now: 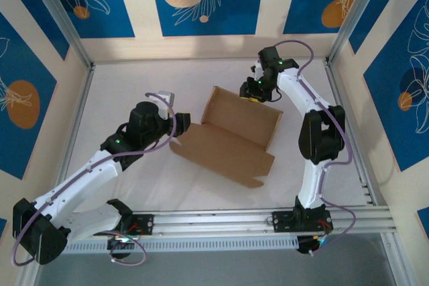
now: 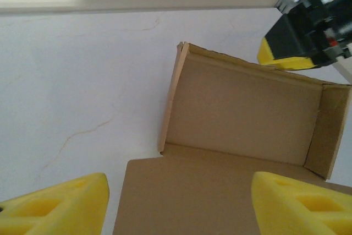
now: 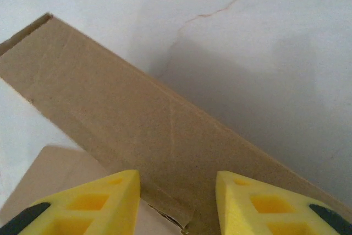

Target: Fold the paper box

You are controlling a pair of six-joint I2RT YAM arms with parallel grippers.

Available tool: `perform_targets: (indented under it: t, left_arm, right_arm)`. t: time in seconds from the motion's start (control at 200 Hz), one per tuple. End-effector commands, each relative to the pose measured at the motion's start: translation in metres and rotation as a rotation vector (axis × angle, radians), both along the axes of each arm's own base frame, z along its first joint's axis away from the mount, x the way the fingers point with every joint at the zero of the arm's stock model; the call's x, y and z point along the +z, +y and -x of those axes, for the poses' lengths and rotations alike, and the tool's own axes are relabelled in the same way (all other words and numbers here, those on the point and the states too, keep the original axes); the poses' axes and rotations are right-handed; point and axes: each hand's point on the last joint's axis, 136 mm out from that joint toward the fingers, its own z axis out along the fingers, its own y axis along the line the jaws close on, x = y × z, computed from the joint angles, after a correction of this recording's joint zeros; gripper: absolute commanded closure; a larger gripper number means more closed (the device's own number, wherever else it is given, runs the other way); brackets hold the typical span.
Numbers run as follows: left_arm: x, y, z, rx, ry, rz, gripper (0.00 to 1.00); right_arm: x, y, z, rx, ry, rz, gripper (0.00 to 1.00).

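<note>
On the white table (image 1: pixel 120 78), one paper box (image 1: pixel 231 135) is lying half-folded between two grippers: left gripper (image 2: pixel 179 191) partly open, empty; right gripper (image 3: pixel 177 182) half-open over its far wall.

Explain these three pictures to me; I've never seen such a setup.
Two robot arms are bolted at the near edge of a white table. The overhead picture looks down on both; the other two come from cameras on each wrist, so the yellow wedges are that arm's own fingers. On the table lies a brown cardboard box, half folded: far and side walls raised, the near panel flat. The left hand hangs open at the flat panel, holding nothing. The right hand is at the far wall, fingers apart; no grip shows.
</note>
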Motion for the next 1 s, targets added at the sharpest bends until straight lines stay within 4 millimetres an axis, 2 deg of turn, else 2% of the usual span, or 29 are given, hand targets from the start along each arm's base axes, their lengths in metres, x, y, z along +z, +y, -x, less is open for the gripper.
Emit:
perform_targets:
  t: [0.0, 0.095, 0.165, 0.245, 0.355, 0.43, 0.5, 0.56, 0.665, 0.72, 0.81, 0.9, 0.995]
  left_arm:
    - [0.008, 0.008, 0.004, 0.032, 0.014, 0.031, 0.32]
    - [0.013, 0.015, 0.005, 0.065, 0.023, 0.024, 0.33]
    - [0.018, 0.019, 0.008, 0.075, 0.031, 0.024, 0.34]
    - [0.020, 0.020, 0.011, 0.073, 0.044, 0.021, 0.35]
    - [0.007, 0.018, 0.019, 0.090, 0.127, 0.095, 0.35]
    - [-0.013, 0.006, 0.027, 0.090, 0.233, 0.224, 0.38]
    - [-0.038, -0.012, 0.035, 0.074, 0.341, 0.323, 0.39]
    - [-0.058, -0.030, 0.040, 0.064, 0.421, 0.350, 0.38]
    - [-0.074, -0.065, 0.042, -0.003, 0.472, 0.358, 0.38]
    - [-0.076, -0.078, 0.037, -0.026, 0.463, 0.337, 0.38]
    - [-0.074, -0.088, 0.019, -0.011, 0.434, 0.321, 0.37]
    - [-0.069, -0.099, -0.008, 0.011, 0.415, 0.289, 0.36]
    - [-0.065, -0.114, -0.040, 0.034, 0.413, 0.292, 0.36]
  right_arm:
    - [-0.030, -0.012, -0.003, -0.079, 0.142, -0.062, 0.57]
    - [-0.053, -0.014, -0.002, -0.106, 0.221, -0.102, 0.56]
    - [-0.058, -0.012, 0.004, -0.105, 0.235, -0.122, 0.56]
    - [-0.044, -0.011, 0.009, -0.102, 0.180, -0.139, 0.55]
    - [-0.026, -0.035, 0.007, -0.160, 0.096, -0.079, 0.49]
    - [-0.026, -0.061, 0.001, -0.228, 0.090, -0.023, 0.44]
    - [-0.039, -0.074, 0.002, -0.267, 0.128, -0.020, 0.39]
    - [-0.056, -0.079, 0.007, -0.282, 0.176, -0.004, 0.36]
    - [-0.083, -0.080, 0.020, -0.289, 0.233, 0.014, 0.32]
    - [-0.091, -0.082, 0.026, -0.297, 0.242, 0.022, 0.31]
    - [-0.097, -0.085, 0.038, -0.310, 0.265, 0.011, 0.30]
    - [-0.091, -0.087, 0.047, -0.322, 0.244, -0.005, 0.30]
    - [-0.088, -0.076, 0.062, -0.303, 0.255, -0.060, 0.30]
